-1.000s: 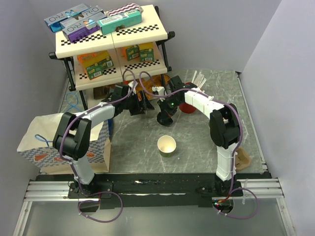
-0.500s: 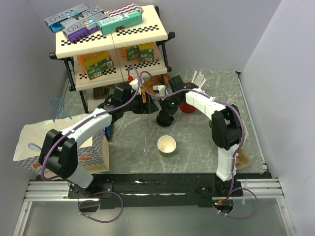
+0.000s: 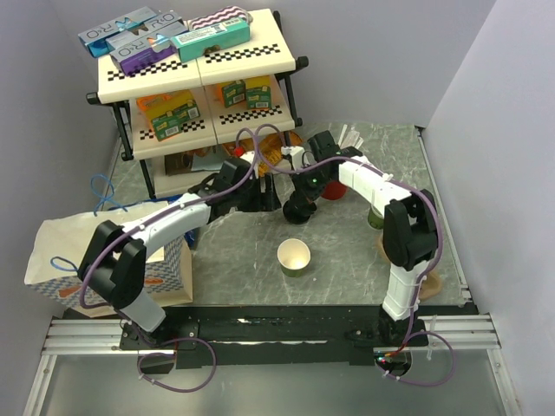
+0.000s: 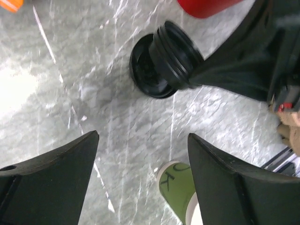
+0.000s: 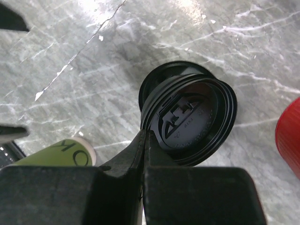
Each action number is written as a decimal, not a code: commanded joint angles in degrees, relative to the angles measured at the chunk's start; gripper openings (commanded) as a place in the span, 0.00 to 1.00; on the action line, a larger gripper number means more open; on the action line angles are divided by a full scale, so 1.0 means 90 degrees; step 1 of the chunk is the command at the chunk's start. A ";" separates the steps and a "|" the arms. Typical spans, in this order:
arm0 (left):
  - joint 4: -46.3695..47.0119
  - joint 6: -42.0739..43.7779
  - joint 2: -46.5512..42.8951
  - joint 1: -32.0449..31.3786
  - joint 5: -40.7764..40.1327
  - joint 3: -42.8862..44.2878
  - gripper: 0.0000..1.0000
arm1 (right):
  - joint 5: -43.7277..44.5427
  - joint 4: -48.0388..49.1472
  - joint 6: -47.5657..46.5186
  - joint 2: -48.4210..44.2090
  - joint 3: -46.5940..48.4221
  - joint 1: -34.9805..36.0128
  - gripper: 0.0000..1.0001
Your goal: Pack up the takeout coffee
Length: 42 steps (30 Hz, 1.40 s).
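The takeout coffee's green paper cup [image 3: 294, 257] stands upright and uncovered on the marble table, cream-white inside. It also shows in the left wrist view as the green cup [image 4: 180, 186] and in the right wrist view as the green cup [image 5: 60, 153]. My right gripper [image 3: 299, 205] [image 5: 145, 134] is shut on the rim of a round black lid [image 5: 194, 119], holding it tilted just above the table. A second black lid [image 4: 146, 71] lies flat under it. My left gripper [image 3: 270, 197] [image 4: 143, 136] hangs open beside the lids, with nothing between its fingers.
A red cup [image 3: 334, 185] of white sticks stands just behind the lids. Another green cup [image 3: 375, 217] is half hidden by the right arm. A shelf rack [image 3: 199, 78] with boxes fills the back left. A paper bag [image 3: 61, 251] sits at the near left.
My left arm has shifted a little, keeping its open gripper close to the lids. The right arm has shifted a little to the right, still shut on the lid. The bag moved slightly.
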 commanded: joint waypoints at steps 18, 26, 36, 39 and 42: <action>0.1461 -0.1243 0.1263 0.0449 0.1429 0.0276 0.82 | -0.0750 0.0043 0.0200 -0.0194 0.0114 -0.0019 0.00; 0.2076 -0.1527 0.1438 0.0537 0.1812 0.0208 0.83 | -0.0847 -0.0025 0.0191 -0.0067 0.0163 -0.0019 0.00; 0.2037 -0.1644 0.1585 0.0557 0.1743 0.0208 0.82 | -0.0945 -0.0035 0.0181 -0.0086 0.0104 -0.0019 0.00; 0.2037 -0.1693 0.1624 0.0566 0.1704 0.0208 0.82 | -0.0994 -0.0035 0.0181 -0.0067 0.0104 -0.0019 0.00; 0.1998 -0.1712 0.1693 0.0566 0.1675 0.0218 0.82 | -0.0955 -0.0016 0.0220 -0.0057 0.0114 -0.0019 0.00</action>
